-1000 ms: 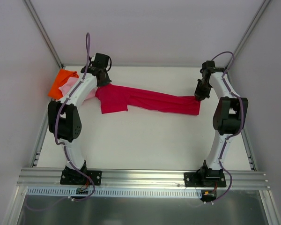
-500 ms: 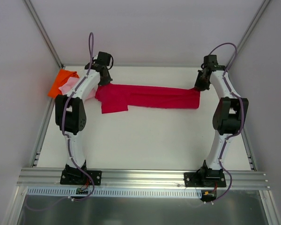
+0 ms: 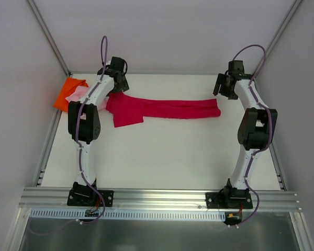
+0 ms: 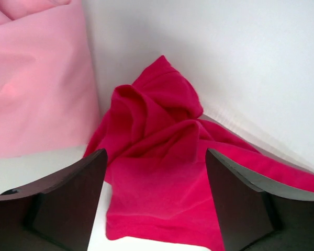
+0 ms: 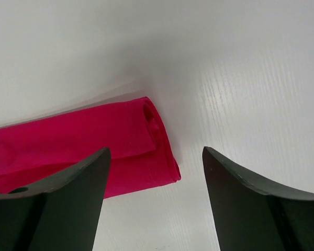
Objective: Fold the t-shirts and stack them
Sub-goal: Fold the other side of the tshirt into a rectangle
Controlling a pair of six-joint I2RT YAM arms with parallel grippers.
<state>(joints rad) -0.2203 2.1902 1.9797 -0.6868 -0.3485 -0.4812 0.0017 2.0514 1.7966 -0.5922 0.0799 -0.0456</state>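
Crimson cloth, the largest of the t-shirts (image 3: 167, 109), lies as a long narrow band across the far part of the desk (image 3: 162, 157), running from about 10 o'clock to 2 o'clock in the overhead view. The light pink shirt (image 4: 36, 78) and the orange shirt (image 3: 68, 90) sit bundled together in the 10 o'clock corner.

The left hand (image 4: 155, 172) hangs over the band's 9 o'clock end with its fingers apart and nothing between them. The right hand (image 5: 156, 152) is just as wide and just as empty, poised beyond the 3 o'clock end.

Several things could spoil the next fold:

- **Crumpled left end.** It is bunched into ridges rather than lying flat, so a pinch there may take one ridge only and drag the shirt askew.
- **Pink shirt nearby.** It lies just beside that bunched end at the left hand's 10 o'clock, and a wide closing could catch pink cloth too and pull the bundle apart.
- **Rolled right end.** It looks to be several layers thick, though the wrist view is too close to be sure. A shallow grip might lift only the top layer and let the rest unroll.
- **Uneven lift.** If one end rises ahead of the other, the thin band would probably twist.
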